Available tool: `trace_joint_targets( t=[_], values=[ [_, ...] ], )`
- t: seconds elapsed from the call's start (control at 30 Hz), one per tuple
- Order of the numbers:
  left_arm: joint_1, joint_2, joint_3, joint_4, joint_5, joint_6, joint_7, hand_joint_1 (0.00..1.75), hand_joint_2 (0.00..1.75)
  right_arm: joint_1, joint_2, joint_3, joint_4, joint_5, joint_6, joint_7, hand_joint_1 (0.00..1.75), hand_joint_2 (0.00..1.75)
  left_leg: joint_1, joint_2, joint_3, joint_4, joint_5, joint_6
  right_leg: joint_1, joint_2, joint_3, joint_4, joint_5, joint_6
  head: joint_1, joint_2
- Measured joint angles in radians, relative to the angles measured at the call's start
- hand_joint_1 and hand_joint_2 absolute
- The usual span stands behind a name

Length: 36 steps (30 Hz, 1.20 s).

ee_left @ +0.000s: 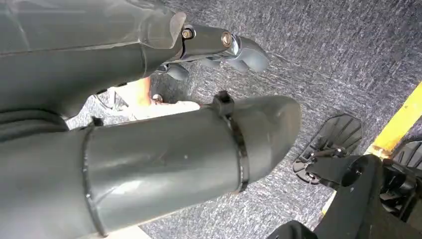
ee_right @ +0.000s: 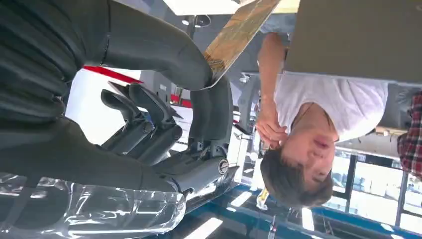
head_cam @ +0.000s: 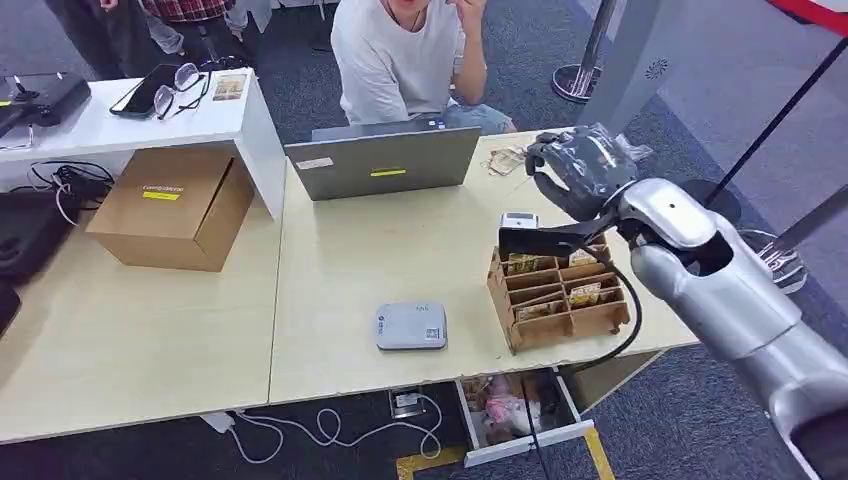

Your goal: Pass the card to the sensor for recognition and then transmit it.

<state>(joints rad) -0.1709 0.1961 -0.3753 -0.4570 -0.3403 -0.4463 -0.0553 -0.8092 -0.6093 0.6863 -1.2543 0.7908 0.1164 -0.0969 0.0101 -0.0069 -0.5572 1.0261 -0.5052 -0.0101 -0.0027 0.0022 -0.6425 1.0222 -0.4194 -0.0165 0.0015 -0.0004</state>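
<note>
The right hand is raised above the far right part of the table, over the wooden card rack, and its thumb and a finger pinch a card by one edge while the other fingers stay loosely curled beside it. In the right wrist view the card juts out past the thumb with its printed face exposed, which looks like a deliberate way of holding it: gripped at the rim, most of the surface stays free for a reader to see. The card is therefore up in the air and well apart from the sensor, the flat grey box lying on the light table towards the near edge, to the left of the rack. Judging from that gap, the presenting step has already been made, and the hand is on its way to pass the card to the person across the table. The rack stands upright with more cards in its slots, handy for the right arm. The left hand hangs over grey carpet with its fingers apart and nothing in them. Behind an open laptop sits a person in a white shirt, and a cardboard box rests on the table's left part.
</note>
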Motion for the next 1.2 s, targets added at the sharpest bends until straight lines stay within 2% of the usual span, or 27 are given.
trace_joint_targets(
  t=[0.1, 0.2, 0.3, 0.43, 0.53, 0.63, 0.9, 1.2],
  values=[
    [0.0, 0.0, -0.005, 0.0, -0.001, -0.001, 0.0, 0.0, 0.0, -0.021, 0.018, 0.0, 0.015, 0.011, -0.038, 0.006, 1.75, 1.75, 0.0, 0.0, 0.0, 0.0, 0.0, 0.0, 0.0, 0.0, 0.0, 0.0, 0.0, 0.0, 0.0, 0.0],
    [0.0, 0.002, -0.015, 0.0, 0.001, -0.002, -0.002, 0.0, 0.0, -0.058, 0.063, 0.002, 0.065, 0.033, -0.11, 0.0, 1.75, 1.75, 0.0, 0.001, 0.0, 0.0, 0.0, 0.0, 0.0, 0.001, 0.0, 0.0, 0.0, 0.0, 0.0, 0.0],
    [0.001, 0.005, -0.029, -0.001, 0.011, 0.0, -0.01, 0.0, 0.0, -0.095, 0.12, 0.008, 0.144, 0.055, -0.22, -0.011, 1.75, 1.75, 0.0, 0.001, 0.001, 0.0, 0.001, -0.001, 0.0, 0.001, 0.0, 0.0, 0.0, 0.0, 0.0, 0.0],
    [0.007, 0.016, -0.058, -0.011, 0.011, 0.006, -0.009, 0.0, 0.0, -0.113, 0.213, 0.008, 0.265, 0.085, -0.356, 0.011, 1.75, 1.75, 0.001, 0.001, 0.001, 0.0, 0.001, -0.002, 0.001, 0.001, 0.0, 0.0, 0.001, -0.001, 0.0, 0.0],
    [0.007, 0.023, -0.077, -0.014, 0.005, 0.004, -0.006, 0.0, 0.0, -0.114, 0.264, 0.008, 0.343, 0.099, -0.404, 0.026, 1.75, 1.75, 0.001, 0.0, 0.001, 0.0, 0.001, -0.002, 0.001, 0.001, 0.0, 0.0, 0.001, -0.001, 0.0, 0.0],
    [0.004, 0.023, -0.093, -0.015, 0.002, -0.002, -0.008, 0.0, 0.0, -0.124, 0.306, 0.007, 0.409, 0.118, -0.419, 0.037, 1.75, 1.75, 0.001, 0.0, 0.001, 0.0, 0.001, -0.002, 0.001, 0.001, 0.0, 0.001, 0.001, -0.001, 0.0, 0.0],
    [-0.011, 0.019, -0.107, -0.015, 0.01, 0.0, -0.01, 0.0, 0.0, -0.193, 0.401, 0.013, 0.54, 0.165, -0.367, 0.097, 1.75, 1.75, 0.001, 0.0, 0.001, 0.0, 0.002, -0.001, 0.001, 0.001, 0.0, 0.0, 0.001, -0.001, 0.0, 0.0],
    [-0.007, 0.019, -0.11, -0.016, 0.018, 0.0, 0.001, 0.0, 0.0, -0.223, 0.457, 0.017, 0.612, 0.178, -0.36, 0.128, 1.75, 1.75, 0.001, 0.0, 0.001, 0.0, 0.002, -0.002, 0.001, 0.001, 0.0, 0.0, 0.001, -0.001, 0.0, 0.0]
  ],
)
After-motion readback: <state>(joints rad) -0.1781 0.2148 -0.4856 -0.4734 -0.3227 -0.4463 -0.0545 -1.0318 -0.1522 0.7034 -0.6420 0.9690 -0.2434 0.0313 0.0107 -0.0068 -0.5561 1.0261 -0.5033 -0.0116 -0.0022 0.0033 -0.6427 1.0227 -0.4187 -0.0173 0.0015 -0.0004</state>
